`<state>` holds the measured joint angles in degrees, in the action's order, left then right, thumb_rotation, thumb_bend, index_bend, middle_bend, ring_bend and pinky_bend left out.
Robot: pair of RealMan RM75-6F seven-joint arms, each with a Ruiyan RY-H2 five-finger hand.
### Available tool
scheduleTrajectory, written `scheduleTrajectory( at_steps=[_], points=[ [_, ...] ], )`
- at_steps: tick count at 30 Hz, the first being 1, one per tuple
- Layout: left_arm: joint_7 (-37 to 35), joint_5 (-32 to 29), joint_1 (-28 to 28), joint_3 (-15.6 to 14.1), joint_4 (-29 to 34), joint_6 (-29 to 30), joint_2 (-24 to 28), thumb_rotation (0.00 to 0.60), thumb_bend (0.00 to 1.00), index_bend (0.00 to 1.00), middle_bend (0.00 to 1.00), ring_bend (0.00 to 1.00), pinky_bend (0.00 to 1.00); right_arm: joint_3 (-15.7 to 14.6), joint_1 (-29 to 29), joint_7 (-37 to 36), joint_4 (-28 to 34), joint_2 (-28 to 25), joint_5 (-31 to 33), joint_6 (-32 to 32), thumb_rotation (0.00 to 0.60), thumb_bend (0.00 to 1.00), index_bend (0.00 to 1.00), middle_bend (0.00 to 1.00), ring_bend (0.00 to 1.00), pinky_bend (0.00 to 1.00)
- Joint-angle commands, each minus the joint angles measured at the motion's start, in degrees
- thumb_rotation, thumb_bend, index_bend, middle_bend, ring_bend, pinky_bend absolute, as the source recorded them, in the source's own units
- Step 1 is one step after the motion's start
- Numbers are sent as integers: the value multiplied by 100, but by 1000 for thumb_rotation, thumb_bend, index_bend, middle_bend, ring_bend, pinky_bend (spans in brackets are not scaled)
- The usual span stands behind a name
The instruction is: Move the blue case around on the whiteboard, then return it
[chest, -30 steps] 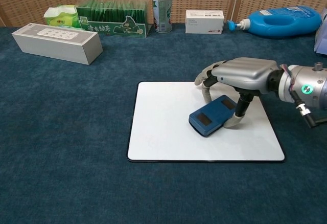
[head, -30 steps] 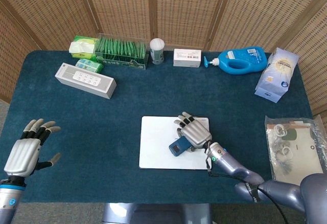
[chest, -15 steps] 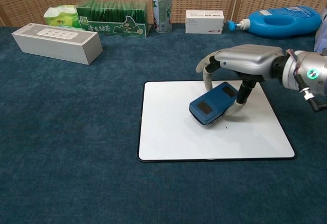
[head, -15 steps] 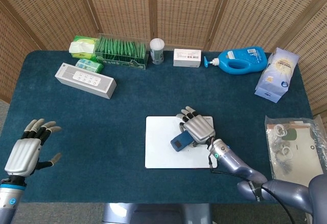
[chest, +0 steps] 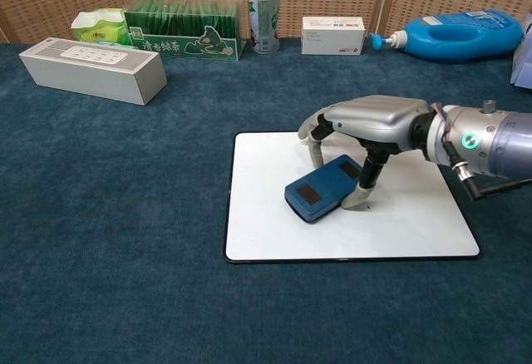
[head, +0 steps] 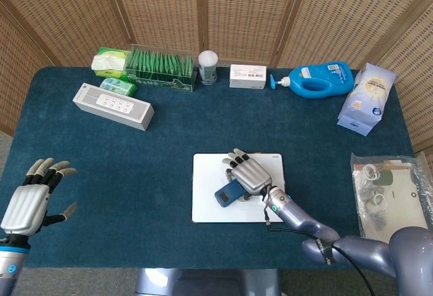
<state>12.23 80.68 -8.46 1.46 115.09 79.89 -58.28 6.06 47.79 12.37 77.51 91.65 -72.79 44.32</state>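
A blue-carpeted table seen from above and from chest height; near its front edge lies a whiteboard point(chest: 274, 231), and on it a blue case point(chest: 322, 189) lying flat and angled, its near end pointing toward the board's left side. The right hand point(chest: 359, 123) arches over the case's far end, fingers point(chest: 317, 144) coming down on one side and the thumb on the other — it grips the case between them, though the exact contact under the palm is hidden.

What has just changed: half a second ago the case sat nearer the board's middle; it now lies further left, closer to the left edge, and the hand has travelled with it; the board itself has not shifted in that half second, though a second ago it lay a little further left. This reads as the sliding part of the task in progress — the case is being moved about on the board, and the return has probably not begun.

The left hand point(head: 27, 198) hovers at the table's near left corner, well apart from the board, fingers spread and holding nothing.
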Motion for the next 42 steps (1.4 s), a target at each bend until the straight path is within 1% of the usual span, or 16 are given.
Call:
scheduleTrajectory(
  at_steps=[1,17,20,23,27,35,42],
  points=[
    [15,15,-13,0,8,-15,-15,600,332,228,193,74,0,-9,-42,16,38,-91,63,12,600,0,630,157,0,0],
    [50,79,-33,-5,45,-27,-15,600,333,228,193,73,0,-80,-370,96,194,-671,392,226,600,0,623,155,0,0],
    [27,95,-37,-9,29,-35,-27,600,333,228,193,73,0,-24,-447,-9,323,-800,409,341,600,0,617,152,0,0],
    [23,109,-54,-22,24,-75,-48,600,332,228,193,73,0,65,-459,-163,492,-859,275,473,600,0,617,144,0,0],
    [9,118,-30,-16,26,-24,-32,600,332,228,193,73,0,122,-335,-204,439,-679,222,367,600,0,615,142,0,0],
    [-39,85,31,-48,6,15,28,600,333,228,193,73,0,96,-143,-125,70,-159,285,99,600,0,612,139,0,0],
    [-63,108,46,-54,-5,29,35,600,333,227,193,73,0,74,-98,-48,-115,-6,361,12,600,0,613,138,0,0]
  ],
)
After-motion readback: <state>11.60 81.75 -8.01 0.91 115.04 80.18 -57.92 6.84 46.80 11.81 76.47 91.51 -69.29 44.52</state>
